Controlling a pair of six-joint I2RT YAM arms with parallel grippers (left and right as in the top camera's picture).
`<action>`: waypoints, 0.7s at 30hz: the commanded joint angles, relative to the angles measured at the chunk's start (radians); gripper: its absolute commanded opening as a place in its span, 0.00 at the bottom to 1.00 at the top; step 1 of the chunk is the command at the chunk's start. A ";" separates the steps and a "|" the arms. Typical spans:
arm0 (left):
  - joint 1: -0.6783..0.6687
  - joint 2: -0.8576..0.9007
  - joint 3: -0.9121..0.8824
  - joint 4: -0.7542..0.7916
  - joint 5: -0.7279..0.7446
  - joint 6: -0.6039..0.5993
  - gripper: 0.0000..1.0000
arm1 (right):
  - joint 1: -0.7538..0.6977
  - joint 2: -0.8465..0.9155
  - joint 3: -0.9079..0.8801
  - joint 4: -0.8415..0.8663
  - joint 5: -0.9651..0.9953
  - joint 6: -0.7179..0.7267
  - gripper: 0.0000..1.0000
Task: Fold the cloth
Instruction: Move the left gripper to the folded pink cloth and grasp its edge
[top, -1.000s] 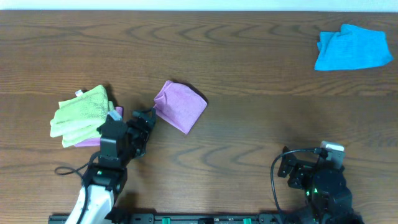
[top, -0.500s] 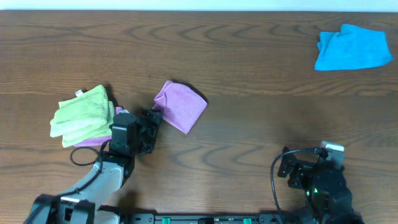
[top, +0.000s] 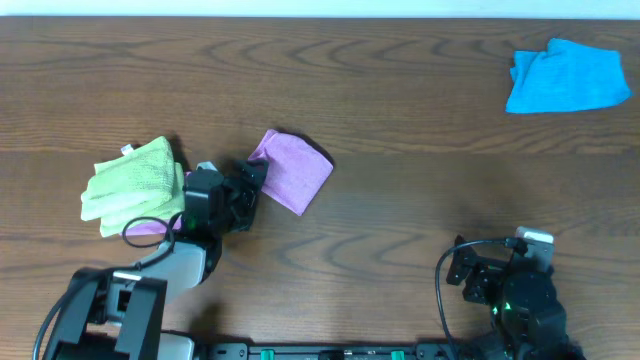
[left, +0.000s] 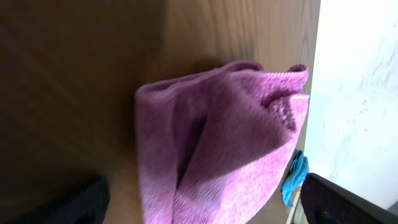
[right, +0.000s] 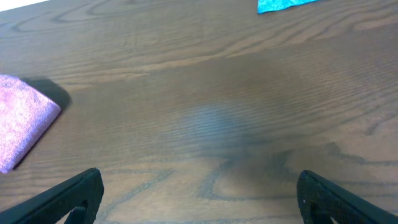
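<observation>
Overhead, L to R: green cloth (top: 133, 187) lies bunched beside the L claw's wrist, on its left, w/ a purple strip (top: 141, 228) peeking from under it; can't tell if that's a separate cloth. L claw (top: 250, 184) is released, jaws wide, nothing pinched. The cloth (top: 291, 170), purple-magenta, sits on the table (top: 400, 130) just ahead of that claw's tips as a rough folded diamond, near edge right at the tips; touching or not, can't tell. R claw (top: 463, 270) is parked high, also released and empty, w/ the cloth well off to its front-left and the blue cloth (top: 567, 75) far ahead, to its right.

Left wrist view: the cloth's layers look loose and puffy, w/ a crease gaping down the middle. Both fingers (left: 65, 204) stand clear at either side.

Risks, as I judge it:
- A low pull-back could let a tip snag the near edge and drag the fold open.
- The springy terry may relax by itself, since the top layer isn't pressed flat.
- A re-grip from this angle could catch one layer only and peel it.
- A wide L-arm swing could knock the green pile.

Count: 1 task cloth, 1 green, 1 blue, 1 unclear purple strip, 2 claws.
</observation>
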 joint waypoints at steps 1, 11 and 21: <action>-0.003 0.078 0.014 -0.030 -0.016 0.037 1.00 | -0.012 -0.006 0.000 -0.002 0.013 0.015 0.99; -0.052 0.186 0.087 -0.033 -0.055 0.042 1.00 | -0.012 -0.006 0.000 -0.002 0.013 0.015 0.99; -0.063 0.190 0.087 -0.043 -0.087 0.044 0.90 | -0.012 -0.006 0.000 -0.002 0.013 0.015 0.99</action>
